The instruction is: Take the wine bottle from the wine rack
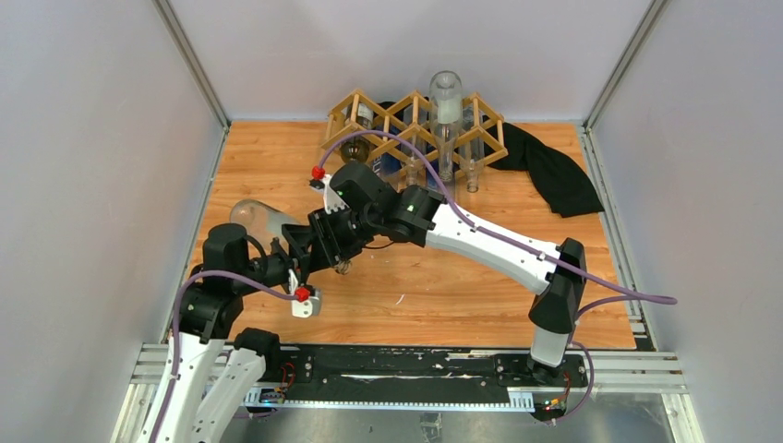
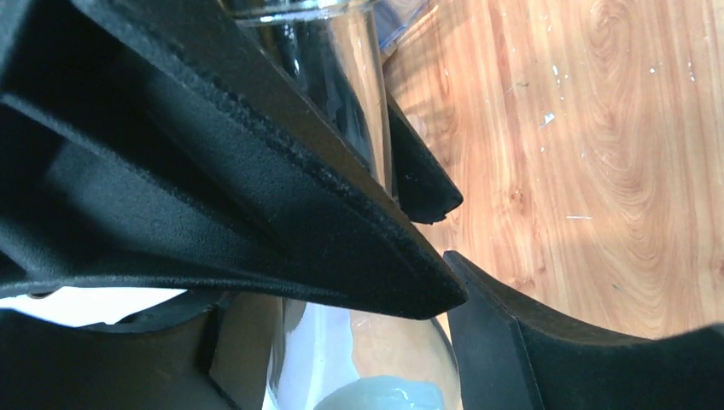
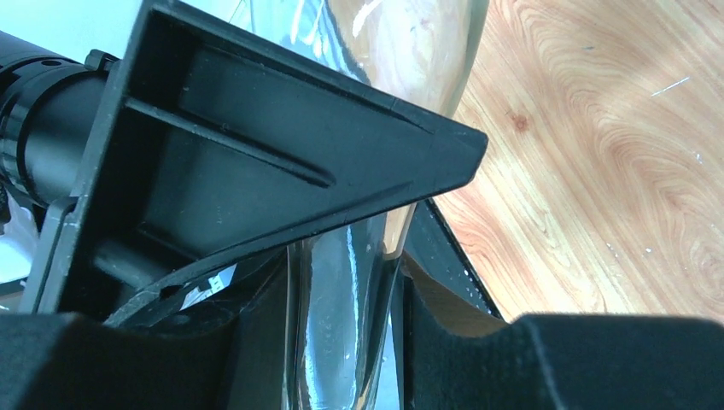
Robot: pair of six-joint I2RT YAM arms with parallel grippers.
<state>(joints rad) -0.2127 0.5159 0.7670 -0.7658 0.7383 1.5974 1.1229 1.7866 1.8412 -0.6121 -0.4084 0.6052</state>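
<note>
The wine bottle (image 1: pixel 254 218), clear glass, lies on its side over the bench (image 1: pixel 480 295), left of centre and well apart from the wine rack (image 1: pixel 415 125) at the far edge. I cannot tell whether it touches the wood. Your right claw (image 1: pixel 332 242) pinches the neck, and your left claw (image 1: pixel 300 247) sits fairly wide around the glass just beside it. The lift-off looks complete, so you seem to be at the handover from right claw to left. Hold it firmly with the left claw before the right claw lets go, because smooth glass may roll. No label or writing is readable.
</note>
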